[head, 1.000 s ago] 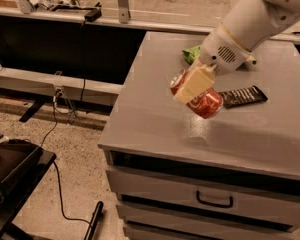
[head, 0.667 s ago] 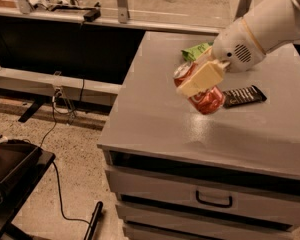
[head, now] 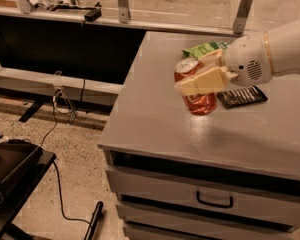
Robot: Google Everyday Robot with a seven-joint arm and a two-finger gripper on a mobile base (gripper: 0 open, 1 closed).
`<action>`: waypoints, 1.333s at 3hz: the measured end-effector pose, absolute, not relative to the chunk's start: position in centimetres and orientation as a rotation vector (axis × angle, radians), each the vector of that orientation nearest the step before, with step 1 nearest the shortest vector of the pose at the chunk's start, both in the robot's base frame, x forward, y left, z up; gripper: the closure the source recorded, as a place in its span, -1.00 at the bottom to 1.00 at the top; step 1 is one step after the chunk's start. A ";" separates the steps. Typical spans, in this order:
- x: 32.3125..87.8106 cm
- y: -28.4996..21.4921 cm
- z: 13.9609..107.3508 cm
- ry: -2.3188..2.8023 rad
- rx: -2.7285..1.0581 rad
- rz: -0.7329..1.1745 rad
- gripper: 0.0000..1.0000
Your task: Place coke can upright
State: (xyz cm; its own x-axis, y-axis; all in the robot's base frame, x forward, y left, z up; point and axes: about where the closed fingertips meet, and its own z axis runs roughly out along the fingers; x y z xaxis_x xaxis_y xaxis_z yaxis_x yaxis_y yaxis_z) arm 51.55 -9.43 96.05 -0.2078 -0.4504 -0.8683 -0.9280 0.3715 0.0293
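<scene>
The can [head: 200, 102] is held nearly upright, silver top uppermost, pinched between the two cream fingers of the pincer [head: 192, 75] over the middle of the desk [head: 155, 119]. One finger is laid across its front, the other behind it. Whether its base touches the desk cannot be told. A green bag [head: 202, 49] is seen just behind it and a black bar [head: 241, 97] just beside it.
</scene>
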 end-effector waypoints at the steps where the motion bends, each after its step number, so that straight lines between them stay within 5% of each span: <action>1: 51.3 -8.8 95.3 1.771 -1.126 0.853 1.00; 4: 50.7 -7.5 91.8 1.684 -1.009 1.071 1.00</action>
